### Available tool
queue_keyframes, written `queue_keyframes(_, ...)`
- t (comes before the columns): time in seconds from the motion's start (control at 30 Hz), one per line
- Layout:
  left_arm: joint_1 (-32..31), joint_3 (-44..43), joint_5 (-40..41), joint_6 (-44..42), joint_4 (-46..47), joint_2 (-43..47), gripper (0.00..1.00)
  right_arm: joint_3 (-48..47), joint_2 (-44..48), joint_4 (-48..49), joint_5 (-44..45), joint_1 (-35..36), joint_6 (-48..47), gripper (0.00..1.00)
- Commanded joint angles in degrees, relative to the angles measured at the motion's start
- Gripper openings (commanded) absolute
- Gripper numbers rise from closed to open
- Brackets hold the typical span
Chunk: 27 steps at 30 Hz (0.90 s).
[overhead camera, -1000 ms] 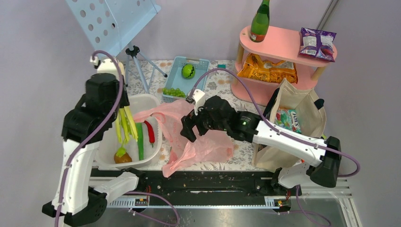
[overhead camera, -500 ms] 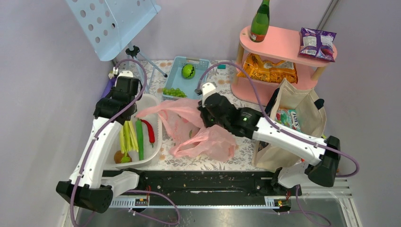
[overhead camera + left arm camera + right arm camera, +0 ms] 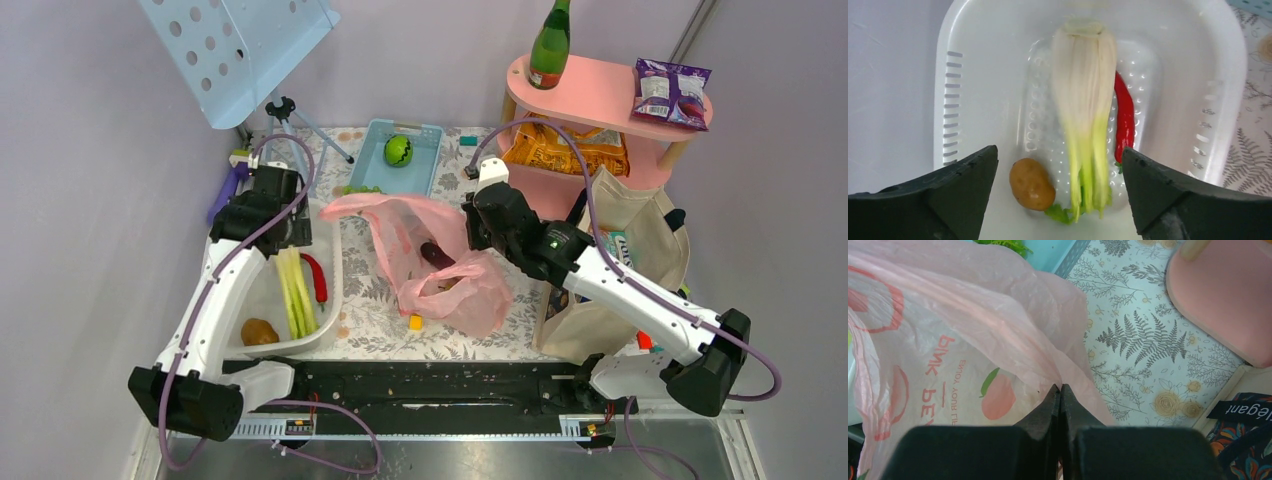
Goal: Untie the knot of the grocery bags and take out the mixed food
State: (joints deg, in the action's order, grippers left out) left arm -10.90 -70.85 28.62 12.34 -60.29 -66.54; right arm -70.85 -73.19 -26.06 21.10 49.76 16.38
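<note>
The bench (image 3: 365, 305) has a flowery cloth on it, and pale purple walls stand all round. In the middle of the top view lies the pink plastic bag (image 3: 455, 290). Its top is open and a dark aubergine (image 3: 436, 254) shows inside. The canvas tote (image 3: 650, 250) stands at the right of the frame, just below the pink shelf (image 3: 600, 95). The bag is very thin, so a hard pull could rip it where it is pinched. If that side goes up too high, the bag could tip, and the food could slide out and roll to the near edge of the bench. One small yellow bit (image 3: 415, 322) lies on the cloth just beside the bag. The right arm is also near the pink shelf, so a big swing might bump it and shake the green bottle (image 3: 549, 40). The right gripper (image 3: 1060, 390) is squeezed tight on a fold of the pink bag. The left gripper (image 3: 1059, 155) is wide open and holds nothing. It hangs over the white tub (image 3: 943, 100) at the left of the frame, above the leeks (image 3: 1083, 100), a red chilli (image 3: 1124, 115) and a brown potato (image 3: 1031, 184).
</note>
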Motion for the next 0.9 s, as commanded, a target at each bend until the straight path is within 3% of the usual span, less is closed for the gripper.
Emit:
queue_keyframes(0.0, 0.27, -0.61, -4.08, 0.55, 1.60, 2.99, 0.98, 0.85, 0.92, 1.39, -1.09, -0.19, 0.88, 0.00)
queue_keyframes(0.2, 0.26, -0.73, -9.70, -1.27, 1.98, 4.99, 0.99, 0.89, 1.20, 1.95, -0.95, -0.26, 1.36, 0.00)
queue_keyframes(0.37, 0.18, 0.55, -26.65, -0.49, 8.64, 9.21, 0.99, 2.91, 2.90, 5.01, -1.39, -0.27, 0.80, 0.00)
queue_keyframes(0.53, -1.15, 4.71, -45.89, 8.88, 21.63, 11.87, 0.99, 3.72, 4.26, 5.99, -0.97, -0.64, 1.65, 0.00)
queue_keyframes(0.67, -6.62, 6.74, -49.27, 14.12, 29.11, 10.89, 0.99, 4.62, 5.43, 6.42, 0.17, -1.14, 3.10, 0.00)
queue_keyframes(0.87, -17.06, 9.78, -46.65, 19.05, 38.67, 8.69, 0.99, 6.16, 6.47, 6.43, 1.89, -1.97, 4.96, 0.00)
